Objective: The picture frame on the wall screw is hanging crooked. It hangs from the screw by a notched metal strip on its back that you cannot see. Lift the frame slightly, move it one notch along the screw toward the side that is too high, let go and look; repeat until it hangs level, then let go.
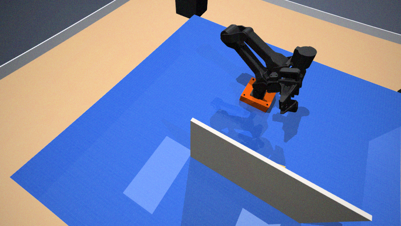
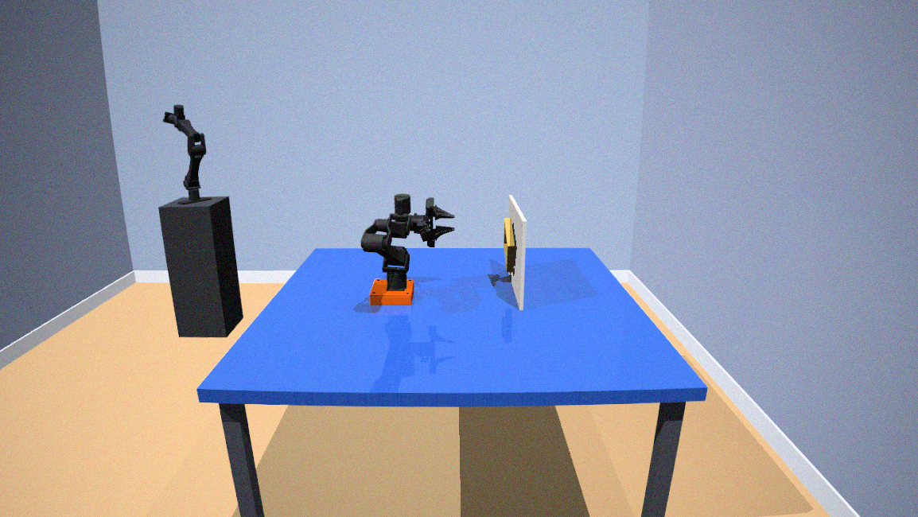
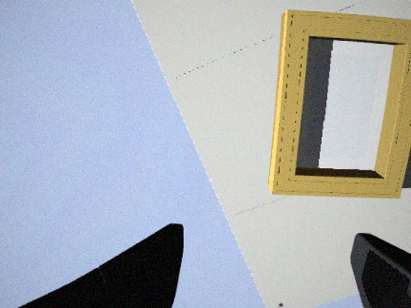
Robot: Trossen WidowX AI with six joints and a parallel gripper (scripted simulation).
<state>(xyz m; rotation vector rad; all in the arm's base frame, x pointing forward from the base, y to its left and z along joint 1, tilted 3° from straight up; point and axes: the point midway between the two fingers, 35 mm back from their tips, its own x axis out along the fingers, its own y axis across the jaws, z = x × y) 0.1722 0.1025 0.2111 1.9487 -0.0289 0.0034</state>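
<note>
The desk (image 1: 117, 123) (image 2: 449, 359) looks smooth and shiny, like a mirror. The claw (image 2: 453, 221) (image 3: 268, 241) looks like dull black plastic. Ahead of the claw, the yellow frame (image 2: 508, 246) (image 3: 288, 105) looks smooth and not very shiny, and the pale board (image 1: 261, 168) (image 2: 520, 256) (image 3: 228, 143) behind it looks flat and matt, like painted wood.

Looks like a bare robot test room, lab-type. Black arm on orange base (image 1: 244, 98) (image 2: 391, 299), bolted to blue table (image 1: 92, 134) (image 2: 449, 372). Second arm (image 2: 194, 150) on black pedestal (image 2: 196, 270). Plain blue-grey walls (image 2: 372, 96), white skirting, tan floor (image 1: 42, 92) (image 2: 96, 359).
</note>
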